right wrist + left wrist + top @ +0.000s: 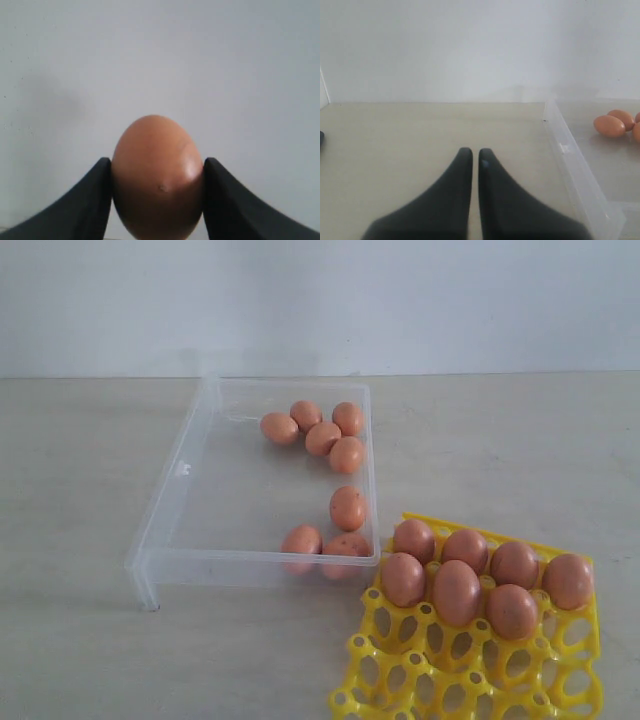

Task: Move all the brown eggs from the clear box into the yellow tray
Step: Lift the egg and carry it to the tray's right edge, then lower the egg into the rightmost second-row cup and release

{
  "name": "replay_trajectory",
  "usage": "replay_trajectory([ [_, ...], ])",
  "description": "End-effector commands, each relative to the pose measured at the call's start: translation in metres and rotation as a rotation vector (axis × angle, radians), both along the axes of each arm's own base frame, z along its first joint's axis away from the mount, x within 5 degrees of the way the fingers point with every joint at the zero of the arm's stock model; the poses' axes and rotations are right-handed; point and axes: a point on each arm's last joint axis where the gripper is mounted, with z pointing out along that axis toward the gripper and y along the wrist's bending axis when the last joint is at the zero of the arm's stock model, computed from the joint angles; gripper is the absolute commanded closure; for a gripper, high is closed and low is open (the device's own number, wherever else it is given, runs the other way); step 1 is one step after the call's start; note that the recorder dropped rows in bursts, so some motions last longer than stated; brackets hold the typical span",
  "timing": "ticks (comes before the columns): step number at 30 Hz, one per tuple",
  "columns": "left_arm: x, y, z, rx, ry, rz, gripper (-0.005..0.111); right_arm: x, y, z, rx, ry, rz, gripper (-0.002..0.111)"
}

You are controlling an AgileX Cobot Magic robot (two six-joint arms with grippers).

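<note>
Right gripper (156, 162) was clamped on one egg (157, 175) across its middle; left gripper (474, 152) sat closed, empty, beside the box (570, 155). Eight eggs (322, 438) lay in the box, seven in the tray (395, 680). Shell looked light, smooth, brittle: hold the fat middle, squeeze gently.

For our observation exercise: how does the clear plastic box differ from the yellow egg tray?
The shallow clear plastic box is transparent with a flat floor; the bright yellow plastic egg tray is an opaque lattice of round cups. Oval brown eggs lie loose in the box; those in the tray sit one per cup. Both hold eggs.
</note>
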Motion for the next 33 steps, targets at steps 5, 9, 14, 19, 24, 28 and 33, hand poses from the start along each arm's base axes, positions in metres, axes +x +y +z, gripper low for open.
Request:
replay_trajectory([
  [5,0.000,0.000,-0.001,0.002,-0.004,0.000,0.103,0.011,0.027,-0.099,-0.221,0.414,0.235,0.109],
  [9,0.000,0.000,-0.001,0.002,-0.004,0.000,0.103,0.000,0.012,-0.164,0.336,0.602,0.063,0.109],
  [14,0.000,0.000,-0.001,0.002,-0.004,0.000,0.103,-0.019,0.004,-0.207,0.319,0.771,0.001,0.109],
  [19,0.000,0.000,-0.001,0.002,-0.004,0.000,0.103,-0.021,0.010,-0.210,0.169,0.786,0.114,0.109],
  [24,0.000,0.000,-0.001,0.002,-0.004,0.000,0.103,-0.014,0.005,-0.209,0.162,0.723,0.039,0.109],
  [28,0.000,0.000,-0.001,0.002,-0.004,0.000,0.103,-0.011,0.008,-0.229,0.112,0.853,0.030,0.109],
  [33,0.000,0.000,-0.001,0.002,-0.004,0.000,0.103,-0.010,0.016,-0.235,0.064,0.887,0.110,0.109],
])
